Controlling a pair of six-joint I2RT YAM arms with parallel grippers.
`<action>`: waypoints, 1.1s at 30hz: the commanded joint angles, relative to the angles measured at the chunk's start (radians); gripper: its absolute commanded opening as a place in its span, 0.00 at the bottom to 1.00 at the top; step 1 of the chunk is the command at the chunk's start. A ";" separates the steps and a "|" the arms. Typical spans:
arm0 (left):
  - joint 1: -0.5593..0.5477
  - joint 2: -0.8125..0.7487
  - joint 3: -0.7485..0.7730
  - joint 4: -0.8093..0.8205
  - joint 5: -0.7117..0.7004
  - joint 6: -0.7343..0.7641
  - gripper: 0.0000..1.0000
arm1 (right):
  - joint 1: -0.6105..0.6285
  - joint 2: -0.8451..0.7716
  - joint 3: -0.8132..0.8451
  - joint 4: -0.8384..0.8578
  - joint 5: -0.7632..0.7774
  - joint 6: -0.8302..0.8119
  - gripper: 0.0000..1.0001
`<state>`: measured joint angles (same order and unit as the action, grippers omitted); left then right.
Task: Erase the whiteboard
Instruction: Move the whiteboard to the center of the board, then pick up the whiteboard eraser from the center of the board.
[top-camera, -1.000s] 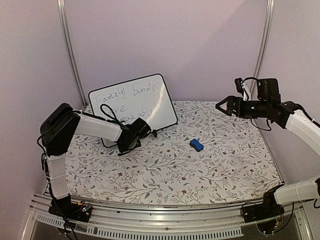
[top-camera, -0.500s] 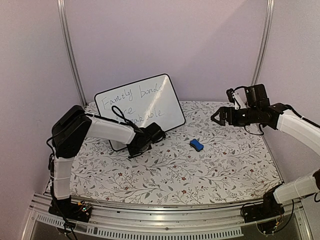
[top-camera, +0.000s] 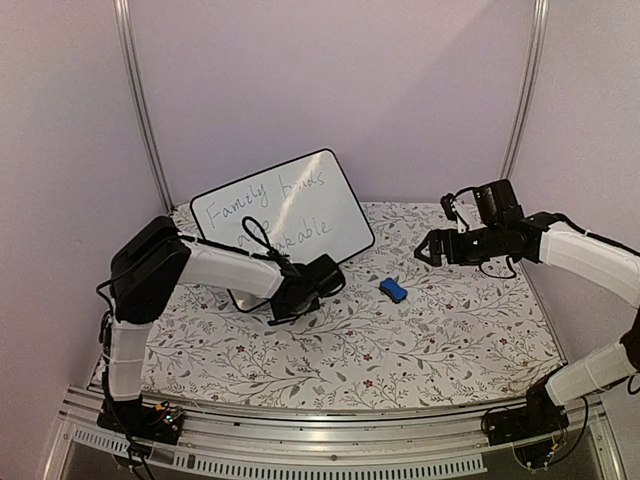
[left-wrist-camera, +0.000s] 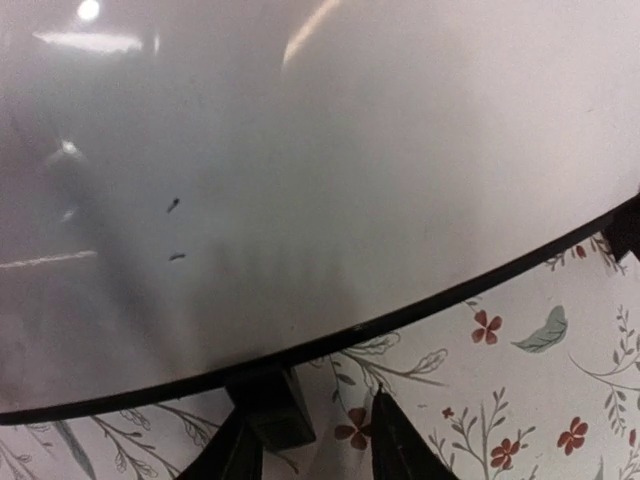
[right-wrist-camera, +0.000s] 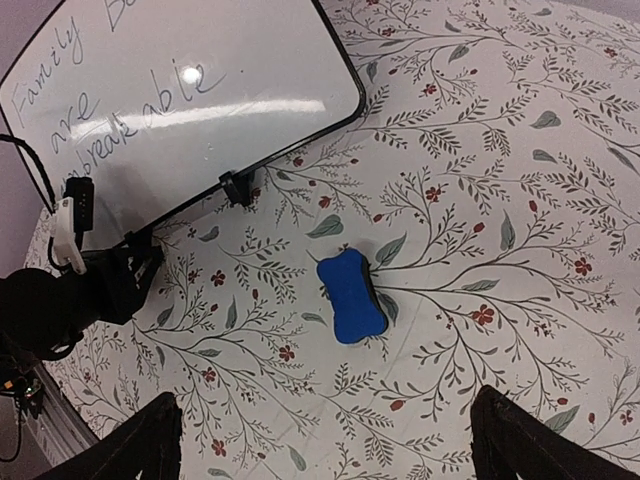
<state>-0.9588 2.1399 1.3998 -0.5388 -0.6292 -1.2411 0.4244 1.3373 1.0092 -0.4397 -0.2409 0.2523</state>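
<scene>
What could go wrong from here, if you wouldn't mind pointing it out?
1. The whiteboard stands tilted on small clip feet, and the left end effector sits at one of them with jaws parted; unsupported, the board may tip or slide when wiped.
2. The blue eraser lies skewed on the floral cloth below the open right end effector; a misaligned grasp could shove it away.

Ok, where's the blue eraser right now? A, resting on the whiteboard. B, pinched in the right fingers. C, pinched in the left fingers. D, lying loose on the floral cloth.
D: the blue eraser lies alone on the floral cloth, apart from the whiteboard, and the right fingers stand open and clear of it.
</scene>
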 joint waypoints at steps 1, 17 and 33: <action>-0.018 -0.011 -0.031 0.036 0.063 0.014 0.40 | 0.020 0.024 -0.024 0.038 0.006 -0.033 0.99; -0.052 -0.332 -0.161 0.070 0.061 0.166 1.00 | 0.079 0.212 -0.029 0.256 0.133 -0.210 0.99; -0.003 -0.814 -0.358 -0.101 -0.018 0.261 1.00 | 0.126 0.450 0.071 0.267 0.125 -0.352 0.97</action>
<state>-0.9874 1.4361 1.1088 -0.5648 -0.6056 -0.9791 0.5179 1.7409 1.0595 -0.1654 -0.1532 -0.0628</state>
